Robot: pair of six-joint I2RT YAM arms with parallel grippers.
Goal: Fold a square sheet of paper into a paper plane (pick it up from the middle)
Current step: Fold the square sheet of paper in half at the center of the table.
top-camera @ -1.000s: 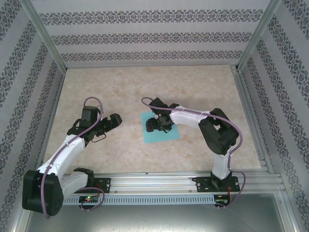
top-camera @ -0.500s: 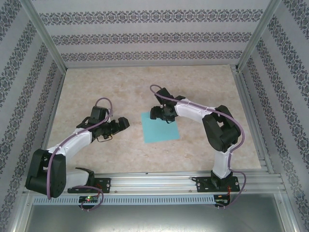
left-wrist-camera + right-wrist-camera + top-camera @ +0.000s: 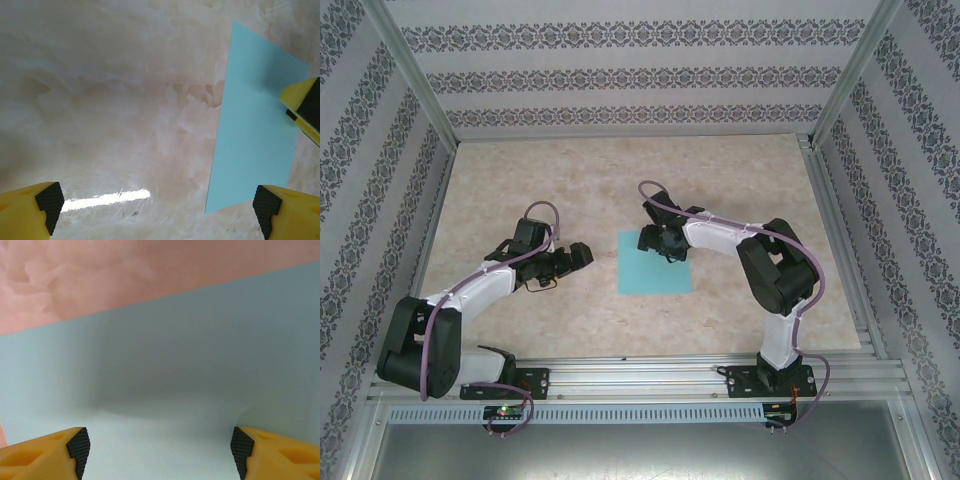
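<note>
The square sheet of paper lies flat on the marbled table, a little to the 3 o'clock side of the table's middle. It is plain turquoise, and I see no fold or crease in it.

The right claw is over the sheet's 12 o'clock edge. From the camera on its wrist, its two yellow fingers stand wide apart and the paper spreads under and in front of them, with nothing pinched between. A soft shadow lies on the paper there. I cannot tell whether the black pads touch the paper or hang just above it.

The left claw is at 9 o'clock from the sheet, near it but apart, over bare table. Its fingers are spread as wide as they go and are empty. In its wrist view the sheet lies toward 2 o'clock, and one yellow finger of the right claw comes in at 3 o'clock over the sheet's far side.
</note>
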